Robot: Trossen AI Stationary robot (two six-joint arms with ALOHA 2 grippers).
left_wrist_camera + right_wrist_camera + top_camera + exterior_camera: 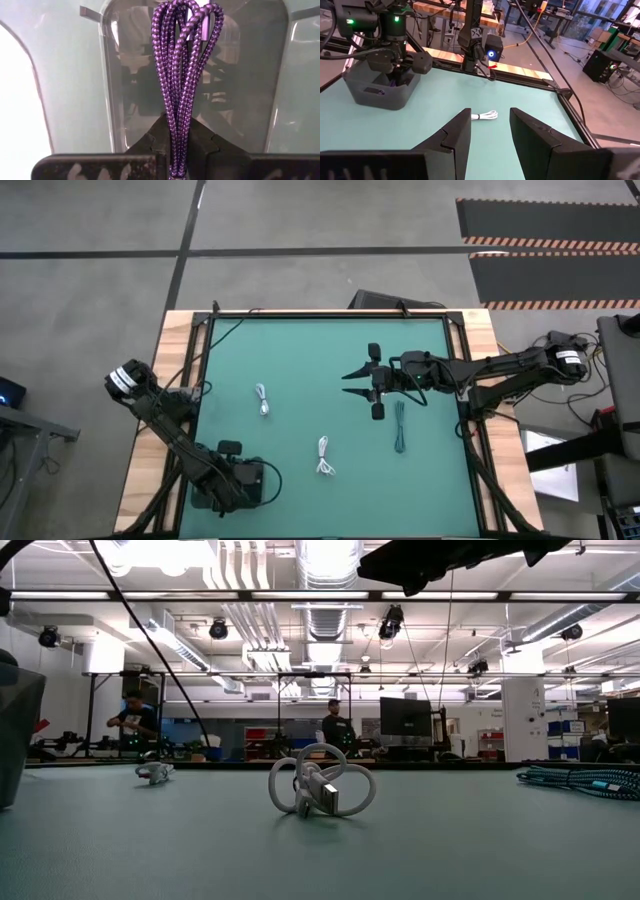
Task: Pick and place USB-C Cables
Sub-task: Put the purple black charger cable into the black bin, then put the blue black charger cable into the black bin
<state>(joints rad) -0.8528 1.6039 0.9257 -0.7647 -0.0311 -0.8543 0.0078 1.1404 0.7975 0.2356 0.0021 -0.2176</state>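
Note:
My left gripper points down over a dark grey bin at the table's near left corner, shut on a purple-black braided USB-C cable bundle. Two white coiled cables lie on the green mat, one at the left middle and one nearer the front. A dark braided cable lies straight, right of centre. My right gripper hovers open above the mat's middle, holding nothing. My left gripper pinches the braided bundle between its two fingers at one end, coming from above. The bundle lies across the fingers and sticks out sideways toward the wrist camera. Its looped end is inside the bin. Whether that end touches the bin's floor, I cannot tell.
The mat is framed by a wooden table edge with black rails. Arm wires run along both sides. In the low view the room behind the table shows two people far off.

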